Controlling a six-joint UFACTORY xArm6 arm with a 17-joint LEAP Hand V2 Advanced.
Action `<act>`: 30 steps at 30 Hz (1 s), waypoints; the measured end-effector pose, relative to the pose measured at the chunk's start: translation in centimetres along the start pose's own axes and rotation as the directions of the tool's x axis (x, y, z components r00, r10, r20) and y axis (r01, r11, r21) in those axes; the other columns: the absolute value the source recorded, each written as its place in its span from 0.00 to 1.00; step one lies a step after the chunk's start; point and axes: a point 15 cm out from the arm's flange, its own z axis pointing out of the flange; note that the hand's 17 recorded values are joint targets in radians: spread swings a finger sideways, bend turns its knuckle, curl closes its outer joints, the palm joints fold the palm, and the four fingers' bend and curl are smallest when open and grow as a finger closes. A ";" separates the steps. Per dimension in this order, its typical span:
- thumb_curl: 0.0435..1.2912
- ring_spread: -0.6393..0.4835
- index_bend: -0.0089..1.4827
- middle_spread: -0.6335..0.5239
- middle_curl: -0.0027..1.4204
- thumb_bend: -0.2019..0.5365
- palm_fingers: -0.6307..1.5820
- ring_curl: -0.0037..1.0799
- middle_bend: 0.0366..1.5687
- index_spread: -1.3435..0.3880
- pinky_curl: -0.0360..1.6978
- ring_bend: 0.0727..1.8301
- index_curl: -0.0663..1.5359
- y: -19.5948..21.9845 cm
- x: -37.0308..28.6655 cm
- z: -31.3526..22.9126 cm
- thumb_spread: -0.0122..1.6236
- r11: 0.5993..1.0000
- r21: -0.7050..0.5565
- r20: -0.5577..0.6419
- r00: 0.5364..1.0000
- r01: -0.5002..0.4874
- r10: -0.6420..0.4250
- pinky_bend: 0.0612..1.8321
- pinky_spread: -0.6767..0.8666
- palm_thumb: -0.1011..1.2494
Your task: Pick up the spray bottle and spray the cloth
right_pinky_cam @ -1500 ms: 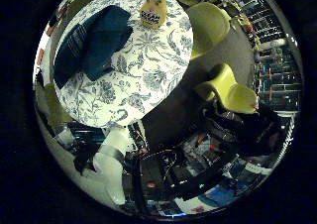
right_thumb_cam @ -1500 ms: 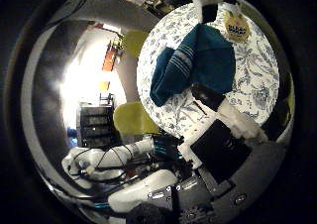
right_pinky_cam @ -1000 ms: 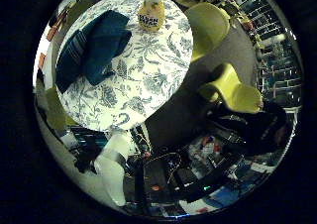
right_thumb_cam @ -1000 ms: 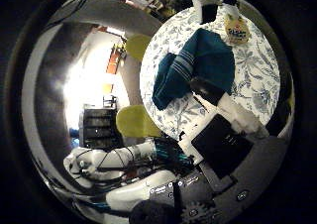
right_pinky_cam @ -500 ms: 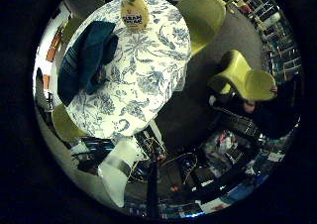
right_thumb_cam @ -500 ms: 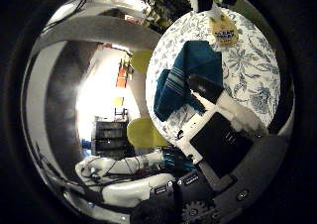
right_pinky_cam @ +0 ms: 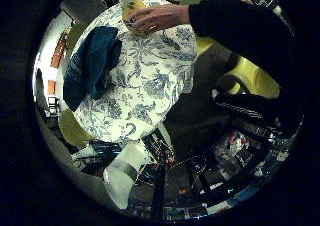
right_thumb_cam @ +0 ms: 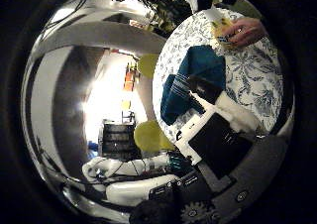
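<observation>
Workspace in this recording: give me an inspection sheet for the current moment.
Surface: round table with a blue floral tablecloth.
Job's things: spray bottle upright near the table's edge; teal cloth crumpled on the table.
Clutter: nothing seen on the table.
Hand: robot hand well above the table, holding nothing.
Cables: left out.
Surroundings: a person's hand in a dark sleeve touches the bottle; yellow-green chairs around the table.

White-and-black hand (right_thumb_cam: 218,135); geared base; person's sleeve (right_pinky_cam: 235,21) black
</observation>
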 end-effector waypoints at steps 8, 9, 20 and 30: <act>0.28 0.72 0.13 0.49 0.25 0.24 0.50 0.20 0.18 0.55 0.14 0.07 0.29 0.2 -0.1 0.1 0.60 1.000 -0.009 0.002 1.000 0.002 -0.002 0.07 0.70 0.69; 0.28 0.72 0.14 0.49 0.25 0.24 0.50 0.20 0.18 0.55 0.14 0.07 0.30 0.2 -0.1 0.0 0.60 1.000 -0.008 0.001 1.000 0.002 -0.002 0.07 0.70 0.69; 0.28 0.72 0.14 0.49 0.25 0.24 0.50 0.19 0.17 0.56 0.13 0.07 0.30 0.1 0.0 -0.1 0.60 1.000 -0.006 -0.002 1.000 -0.001 0.001 0.07 0.70 0.69; 0.28 0.72 0.11 0.50 0.25 0.24 0.49 0.20 0.17 0.58 0.14 0.09 0.28 -1.1 2.1 0.2 0.61 0.994 0.063 0.079 0.993 -0.089 0.084 0.08 0.70 0.68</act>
